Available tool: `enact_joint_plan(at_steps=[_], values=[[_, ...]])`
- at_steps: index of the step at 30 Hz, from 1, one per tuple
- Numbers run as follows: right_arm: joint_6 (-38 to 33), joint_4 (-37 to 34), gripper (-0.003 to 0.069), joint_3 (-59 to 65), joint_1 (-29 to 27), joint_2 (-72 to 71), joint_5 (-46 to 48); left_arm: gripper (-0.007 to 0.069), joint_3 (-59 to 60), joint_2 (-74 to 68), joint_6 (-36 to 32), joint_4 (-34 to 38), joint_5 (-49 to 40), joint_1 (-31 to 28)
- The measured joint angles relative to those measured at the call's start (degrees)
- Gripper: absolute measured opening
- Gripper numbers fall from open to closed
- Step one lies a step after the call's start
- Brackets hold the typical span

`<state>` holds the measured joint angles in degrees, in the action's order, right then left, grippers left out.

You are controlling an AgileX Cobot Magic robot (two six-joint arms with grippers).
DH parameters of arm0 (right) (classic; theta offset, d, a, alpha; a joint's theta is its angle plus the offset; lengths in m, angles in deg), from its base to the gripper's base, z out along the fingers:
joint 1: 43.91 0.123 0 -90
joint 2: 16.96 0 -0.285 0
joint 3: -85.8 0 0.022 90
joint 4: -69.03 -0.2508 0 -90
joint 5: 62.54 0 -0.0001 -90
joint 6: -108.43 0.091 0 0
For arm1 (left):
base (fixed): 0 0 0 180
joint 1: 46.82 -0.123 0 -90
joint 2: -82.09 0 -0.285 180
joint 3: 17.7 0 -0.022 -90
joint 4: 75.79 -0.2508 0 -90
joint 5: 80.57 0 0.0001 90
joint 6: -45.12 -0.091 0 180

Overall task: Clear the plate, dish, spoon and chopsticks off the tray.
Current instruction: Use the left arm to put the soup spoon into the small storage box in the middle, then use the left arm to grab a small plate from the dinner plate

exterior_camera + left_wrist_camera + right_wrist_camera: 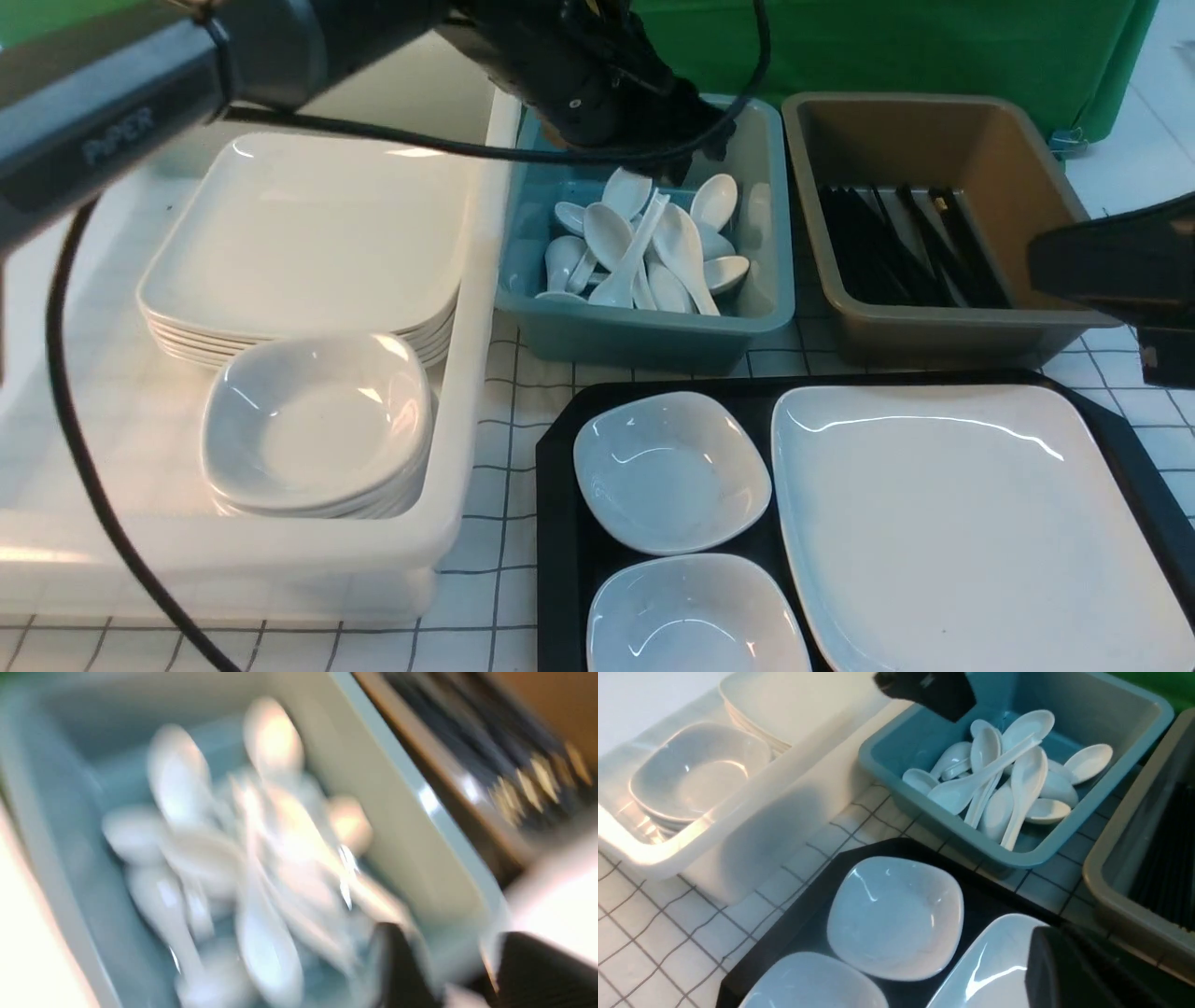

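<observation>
left arm reaching forward | left tool [695, 159] seemingly parted, view blurred | right tool [1050, 266] closed, pointing inward

The left gripper [695, 154] hangs over the far end of the spoon tub [653, 336], with spoons [644, 247] piled below it. To its right stands the chopstick tub [934, 338] with chopsticks [896, 247] inside. To its left, a larger tub [453, 448] holds stacked plates [308, 233] behind stacked dishes [317, 425]. Nearer than the gripper, on the bench [504, 401], the tray [560, 523] carries two dishes [670, 471] left of the plate [962, 532].
</observation>
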<state>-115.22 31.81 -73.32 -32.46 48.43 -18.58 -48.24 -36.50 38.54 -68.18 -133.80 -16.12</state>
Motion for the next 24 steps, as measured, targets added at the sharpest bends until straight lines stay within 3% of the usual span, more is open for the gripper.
enact_joint_plan(at_steps=[1,3,6,12,19,24], values=[[0.0,0.0,0.0,0.0,0.0,0.0,1.2,0.0084,0.2,0.8,-1.6,0.1,-4.4,1.3],[0.0,0.0,0.0,0.0,0.0,0.0,2.8,0.0026,1.4,1.8,-2.7,0.0,-10.1,3.6],[0.0,0.0,0.0,0.0,0.0,0.0,4.7,0.0003,4.2,2.4,-2.8,0.0,-15.1,7.8],[0.0,0.0,0.0,0.0,0.0,0.0,10.1,0.0001,12.8,2.4,-2.1,-0.7,-16.5,13.9],[0.4,1.5,0.0,0.0,0.0,-0.2,21.8,0.0132,19.9,2.4,2.9,-4.5,-13.2,14.4],[0.6,2.0,0.0,0.0,0.0,-2.3,22.2,0.0351,21.8,1.6,3.6,-4.9,-11.2,14.1]])
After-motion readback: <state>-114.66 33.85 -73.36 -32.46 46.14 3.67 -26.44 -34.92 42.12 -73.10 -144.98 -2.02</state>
